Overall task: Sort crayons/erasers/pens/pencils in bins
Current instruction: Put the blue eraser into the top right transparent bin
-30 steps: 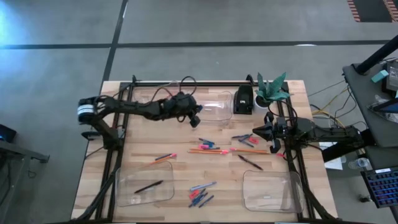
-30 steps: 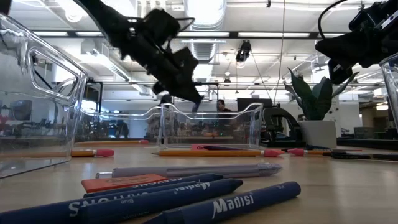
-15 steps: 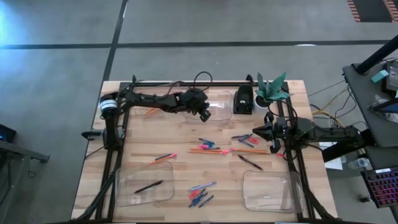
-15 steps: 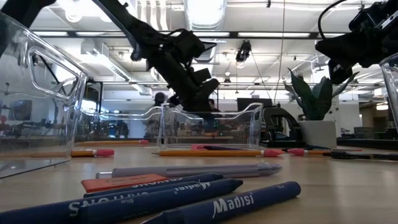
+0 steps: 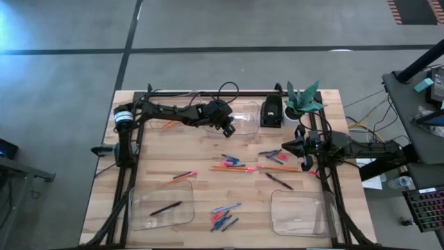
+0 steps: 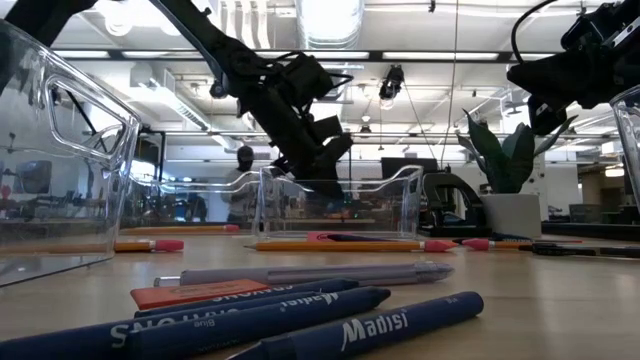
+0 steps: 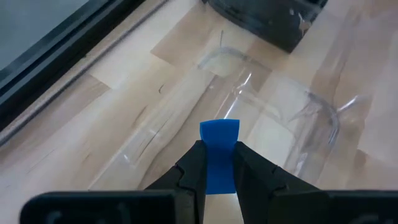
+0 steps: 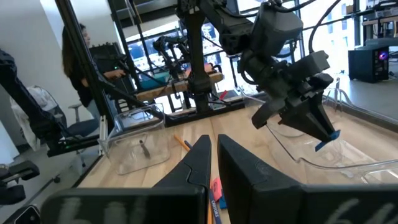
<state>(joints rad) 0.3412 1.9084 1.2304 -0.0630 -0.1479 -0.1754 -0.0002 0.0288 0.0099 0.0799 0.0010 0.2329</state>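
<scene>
Since a second ago, swung from left of the far clear bin (image 5: 243, 117) to directly over its near-left rim: the left gripper (image 5: 229, 126), with hardly any shift in the last half second. Clamped between its fingers (image 7: 193, 169), a small blue eraser (image 7: 219, 155), upright and poking past the fingertips, hanging above the bin's open interior. Seen from the right wrist as a blue block (image 8: 327, 140) at the tip of the dark jaws, just above the bin's wall. Parked and unmoved at the table's right edge, lifted off the wood: the right gripper (image 5: 286, 148), fingers pressed together and holding nothing. Strewn mid-table between the arms: orange pencils (image 5: 236, 168), dark pens (image 5: 279, 182) and short blue crayons (image 5: 223, 221), apart from every bin. Lying in the near-left bin (image 5: 161, 206), one dark stick, probably a pen, though too small from above to be sure. Beside the far bin, a small black box (image 5: 271, 111) and a green plant (image 5: 303, 97).
</scene>
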